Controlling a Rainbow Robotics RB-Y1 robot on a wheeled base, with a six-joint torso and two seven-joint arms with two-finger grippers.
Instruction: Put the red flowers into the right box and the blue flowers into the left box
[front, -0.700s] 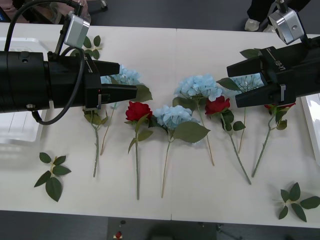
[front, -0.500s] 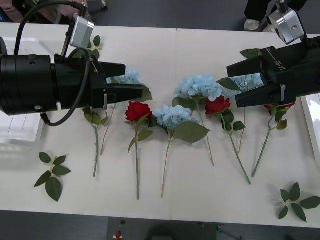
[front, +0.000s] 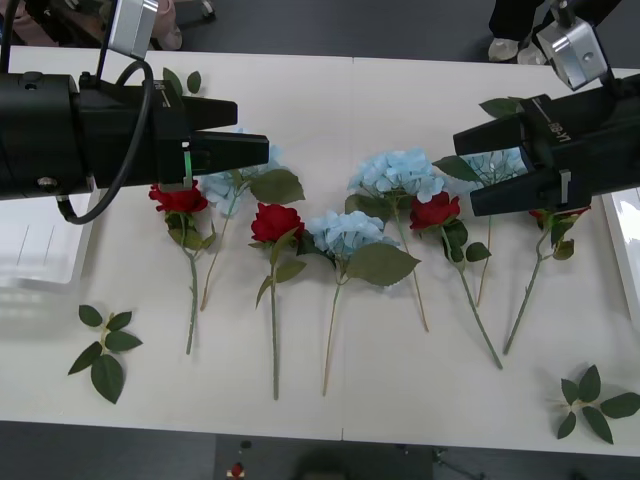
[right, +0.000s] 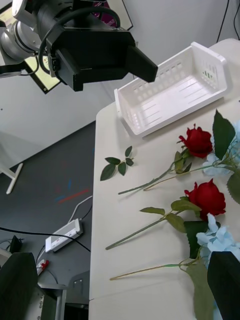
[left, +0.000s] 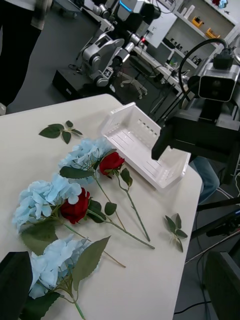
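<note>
front view: left box (front: 40, 262) at the left edge, left gripper (front: 262, 150) open and empty above the leftmost of four red flowers (front: 179, 198). four blue flowers (front: 400, 172) lie between them. right gripper (front: 462, 170) open, empty. right box (front: 628, 240) at the right edge.

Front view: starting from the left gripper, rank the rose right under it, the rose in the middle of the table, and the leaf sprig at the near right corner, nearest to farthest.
1. The rose directly below the left gripper, on the table's left side.
2. The middle rose, a little toward the centre.
3. The leaf sprig, at the near right corner, plainly farthest.
</note>
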